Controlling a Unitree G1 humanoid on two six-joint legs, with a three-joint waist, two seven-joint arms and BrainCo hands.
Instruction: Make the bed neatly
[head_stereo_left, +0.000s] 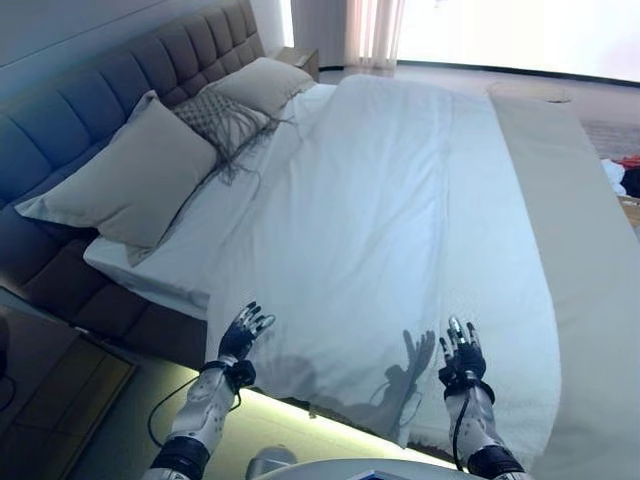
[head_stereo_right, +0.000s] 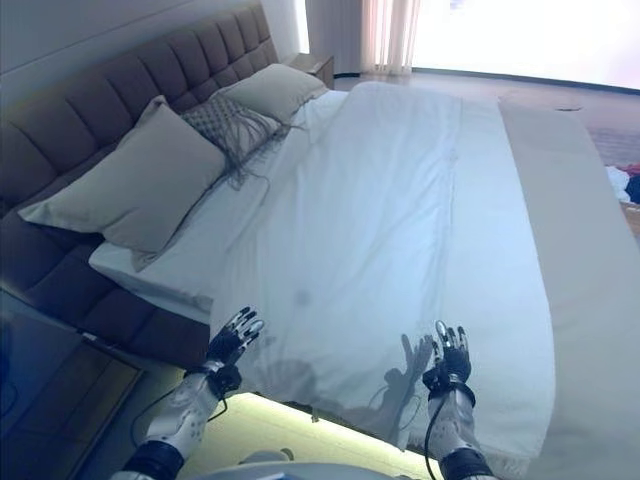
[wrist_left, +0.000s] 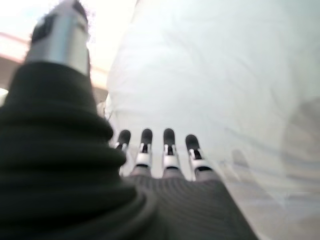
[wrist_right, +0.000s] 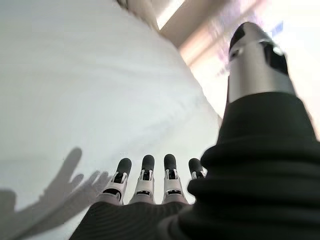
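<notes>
A white duvet (head_stereo_left: 390, 220) lies spread smooth over the bed, its near edge hanging over the bed's side. My left hand (head_stereo_left: 244, 333) is open, fingers straight, just off the duvet's near left corner, holding nothing. My right hand (head_stereo_left: 462, 354) is open, fingers straight, raised in front of the duvet's near edge, holding nothing. Two grey pillows (head_stereo_left: 130, 180) (head_stereo_left: 262, 84) and a patterned fringed cushion (head_stereo_left: 220, 118) lie against the dark tufted headboard (head_stereo_left: 110, 80). A beige bed runner (head_stereo_left: 570, 230) crosses the foot of the bed on the right.
A dark bedside table (head_stereo_left: 50, 380) stands at the lower left. A lit strip (head_stereo_left: 300, 410) runs under the bed's near edge. Another bedside table (head_stereo_left: 300, 58) stands at the far end of the headboard. Curtains (head_stereo_left: 370, 30) hang by a bright window.
</notes>
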